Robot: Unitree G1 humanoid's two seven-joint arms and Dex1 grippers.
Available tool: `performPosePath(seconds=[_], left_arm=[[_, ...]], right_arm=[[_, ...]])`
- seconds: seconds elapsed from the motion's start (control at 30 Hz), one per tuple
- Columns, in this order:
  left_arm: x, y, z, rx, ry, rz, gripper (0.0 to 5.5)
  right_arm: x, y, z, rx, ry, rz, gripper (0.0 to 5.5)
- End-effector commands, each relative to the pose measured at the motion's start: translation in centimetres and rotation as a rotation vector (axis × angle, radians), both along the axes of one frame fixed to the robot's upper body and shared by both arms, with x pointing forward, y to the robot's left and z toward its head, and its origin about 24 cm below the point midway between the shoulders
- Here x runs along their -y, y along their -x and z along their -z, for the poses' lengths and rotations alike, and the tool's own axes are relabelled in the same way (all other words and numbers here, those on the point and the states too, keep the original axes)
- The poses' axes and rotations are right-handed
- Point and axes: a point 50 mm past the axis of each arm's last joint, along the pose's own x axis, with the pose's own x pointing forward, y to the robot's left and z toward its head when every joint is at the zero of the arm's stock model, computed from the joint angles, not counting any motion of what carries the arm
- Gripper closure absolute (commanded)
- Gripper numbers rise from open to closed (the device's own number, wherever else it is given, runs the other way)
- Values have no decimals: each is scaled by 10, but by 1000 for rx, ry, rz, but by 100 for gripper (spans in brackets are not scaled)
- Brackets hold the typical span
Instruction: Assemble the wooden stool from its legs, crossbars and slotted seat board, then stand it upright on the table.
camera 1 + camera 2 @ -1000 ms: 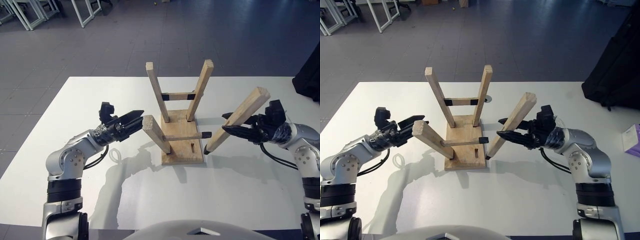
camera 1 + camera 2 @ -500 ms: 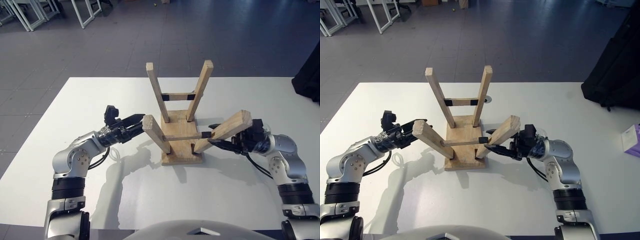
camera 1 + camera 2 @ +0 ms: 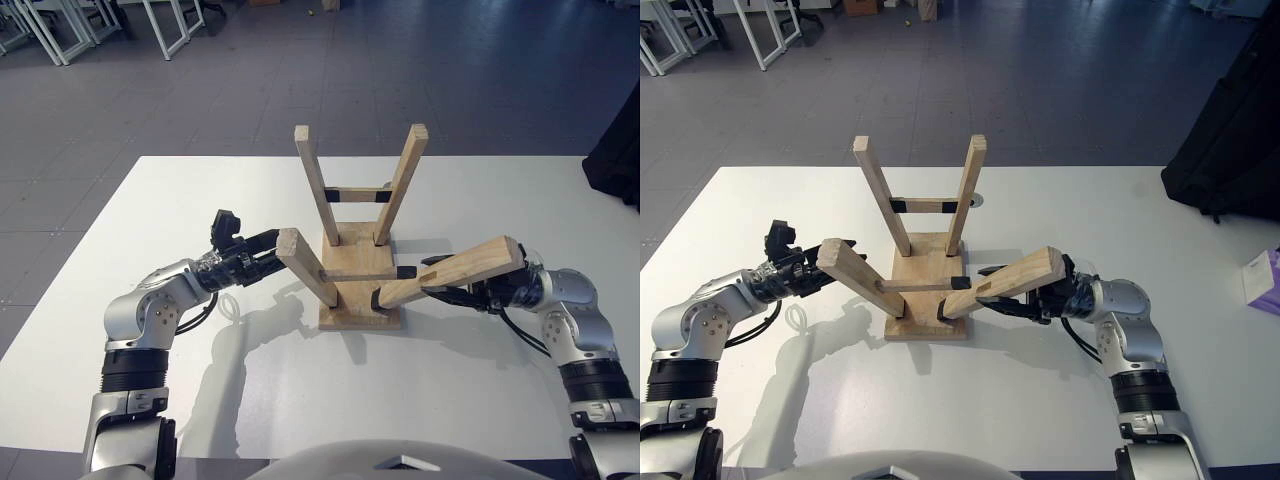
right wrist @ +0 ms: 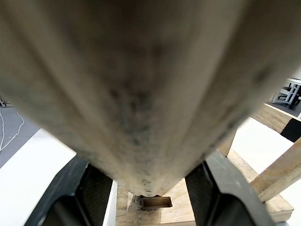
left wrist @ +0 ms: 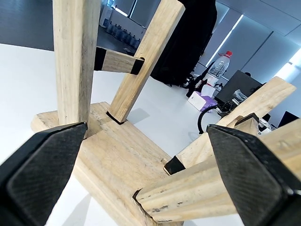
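White table [image 3: 480, 400] bears the seat board [image 3: 352, 318] flat at its middle, two far legs [image 3: 315, 190] upright in it. The right gripper [image 3: 455, 290] pinches the fourth leg [image 3: 450, 275], tilted low, foot at the board's near right corner; its seating is hidden. The left gripper [image 3: 262, 262], fingers spread, is beside the leaning third leg [image 3: 305, 268].

White table [image 3: 180, 200]; slotted seat board [image 3: 352, 314] lies flat at its centre. Two far legs [image 3: 316, 190] stand in the board, splayed apart at the top, with a black-ended crossbar [image 3: 358, 194] joining them. The near left leg [image 3: 305, 265] leans left, and a second crossbar [image 3: 362, 272] juts rightward from it. Left gripper [image 3: 268, 256] is at that leg's upper end, fingers spread. Right gripper [image 3: 448, 280] clamps a loose leg [image 3: 470, 262], whose dark tip is at the board's near right corner.
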Motion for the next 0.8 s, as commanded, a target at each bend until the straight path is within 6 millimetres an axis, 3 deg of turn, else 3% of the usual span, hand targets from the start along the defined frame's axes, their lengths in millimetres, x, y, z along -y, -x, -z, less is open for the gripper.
performPosePath(seconds=[0.03, 0.3, 0.8], left_arm=[[-1, -4, -4, 5, -35, 23, 80], [-2, 0, -2, 2, -32, 18, 80], [0, -4, -3, 2, -41, 56, 80]], right_arm=[[10, 0, 7, -46, 115, -27, 348], [24, -9, -5, -23, 171, -38, 348], [12, -27, -26, 39, 180, -110, 348]])
